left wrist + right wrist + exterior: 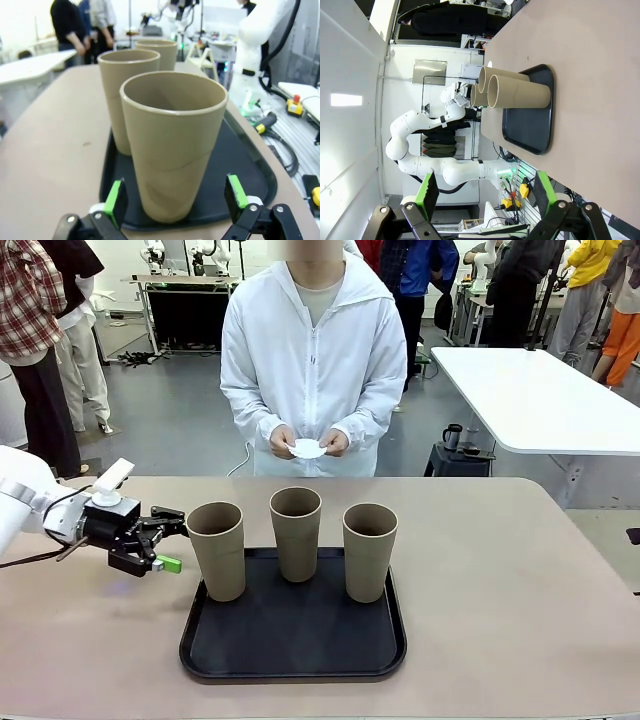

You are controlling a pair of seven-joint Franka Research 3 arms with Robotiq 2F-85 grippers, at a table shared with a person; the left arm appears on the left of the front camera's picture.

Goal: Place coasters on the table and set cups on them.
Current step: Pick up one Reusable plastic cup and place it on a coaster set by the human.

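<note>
While its green pads stand wide apart with nothing between them, the left gripper hangs low over the table, lying on its side and aimed at the left cup, which is just beside the fingertips but apart from them; in the left wrist view that cup stands upright straight ahead of the open jaws; the right gripper is spread just as wide and holds nothing, its camera rolled so that the table runs down the right of its picture; all three cups are upright on a black tray with rounded corners, the left cup near the tray's left edge, the middle cup set a little farther back, the right cup near the right side, none touching another; the tray lies flat near the robot's edge of the beige, matte table, whose top is smooth and has rounded corners; at the far side a person in a white zipped jacket holds a small white coaster in both hands at waist height, above the table's far edge; behind, to the right, a white table stands on a grey floor, with a small dark mug on a low black stand beside it; other people stand farther back.
</note>
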